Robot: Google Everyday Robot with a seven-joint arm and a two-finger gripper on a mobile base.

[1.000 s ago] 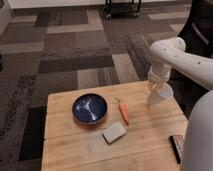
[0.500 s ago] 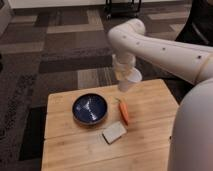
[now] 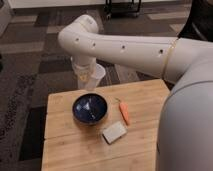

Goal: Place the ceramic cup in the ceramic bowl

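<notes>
gripper [image 3: 86, 76] is clamped on the cup [image 3: 96, 78], which hangs in the air just behind the bowl [image 3: 90, 109], past the far side of its rim and well above it. carrying it that high makes sense imo, since the cup has to clear the rim before it can go down inside. cup looks roughly upright, maybe leaning a touch, hard to say.

the arm [image 3: 125, 47] reaches in from the right of the bowl as seen and bends down at the wrist, so the cup comes at the bowl from above rather than from the side.

bowl sits on the table [image 3: 65, 147] with nothing in it that i can see, and it's way wider than the cup, so plenty of room. a carrot [image 3: 124, 113] lies just right of the bowl, not touching it. a pale sponge [image 3: 114, 132] sits near-right of the bowl, also apart. neither is in the drop path.

my guess: the carry is nearly done. what's left is a small shift toward the camera to get over the bowl, then lower and let go.
</notes>
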